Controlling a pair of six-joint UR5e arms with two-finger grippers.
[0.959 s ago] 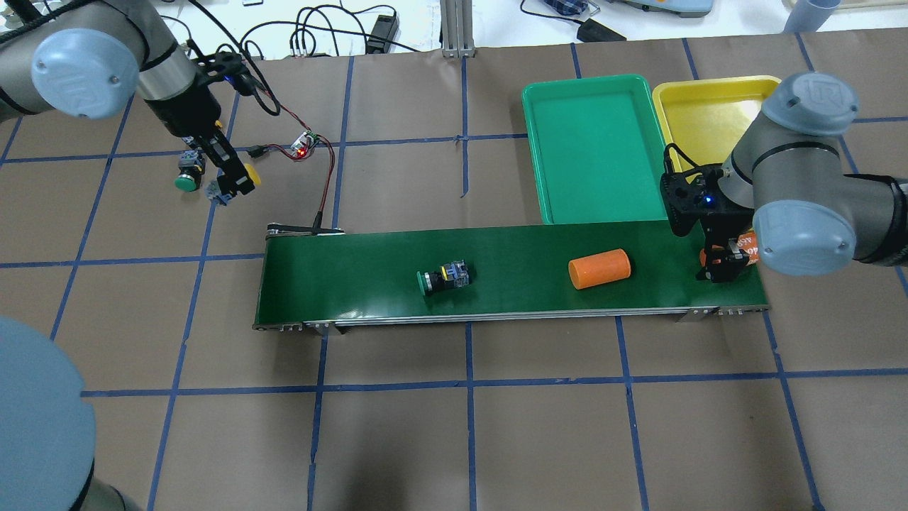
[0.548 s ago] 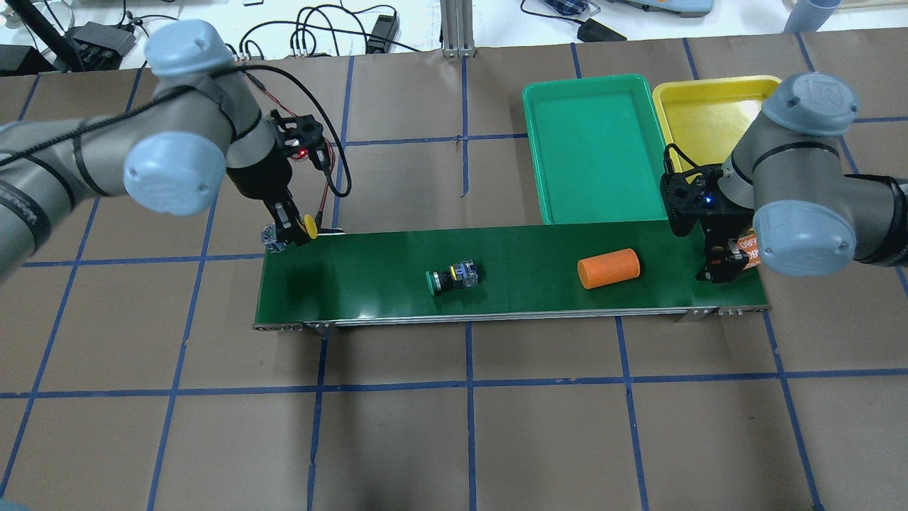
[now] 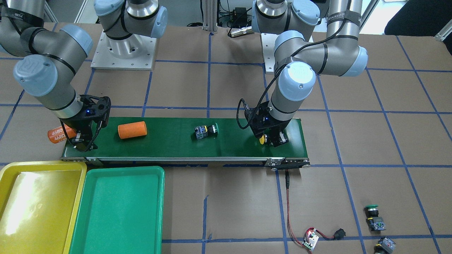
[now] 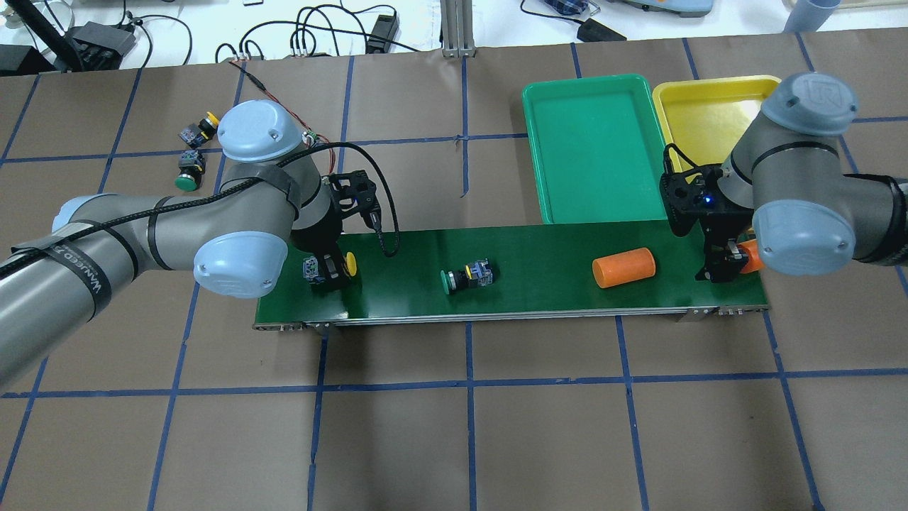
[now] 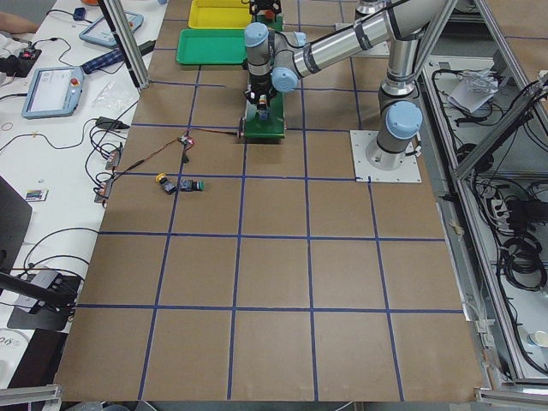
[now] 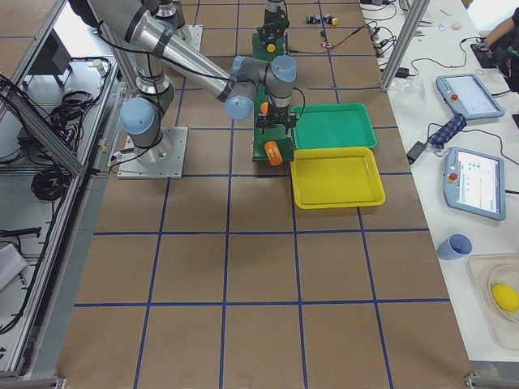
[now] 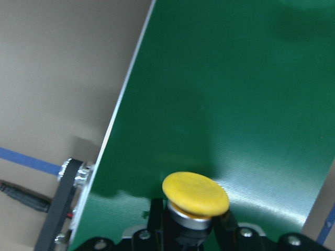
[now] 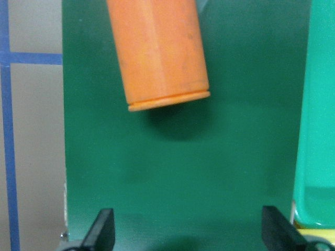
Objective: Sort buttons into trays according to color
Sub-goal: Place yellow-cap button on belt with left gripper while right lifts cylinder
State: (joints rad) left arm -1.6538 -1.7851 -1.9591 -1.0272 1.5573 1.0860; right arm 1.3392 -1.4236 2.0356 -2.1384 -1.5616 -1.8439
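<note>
My left gripper (image 4: 328, 270) is letting go of a yellow-capped button (image 4: 349, 265) just above the left end of the dark-green belt (image 4: 525, 294); the left wrist view shows the cap (image 7: 195, 194) between the fingers. A green-capped button (image 4: 464, 277) lies on its side mid-belt. Two more buttons, one yellow (image 4: 198, 130) and one green (image 4: 187, 172), rest on the table far left. My right gripper (image 4: 723, 268) hovers open over the belt's right end, nothing between its fingers (image 8: 104, 230). The green tray (image 4: 539, 177) and yellow tray (image 4: 663, 106) sit behind the belt's right end.
An orange cylinder (image 4: 624, 267) lies on the belt just ahead of my right gripper. Another orange cylinder (image 3: 56, 135) marked 4680 sticks out past the belt's end beside that gripper. A small circuit board (image 3: 310, 241) with red wires lies near the belt's left end.
My left arm has swung right from the table's left side to the belt's left end, carrying the yellow button. The green button and orange cylinder have drifted right along the belt.
</note>
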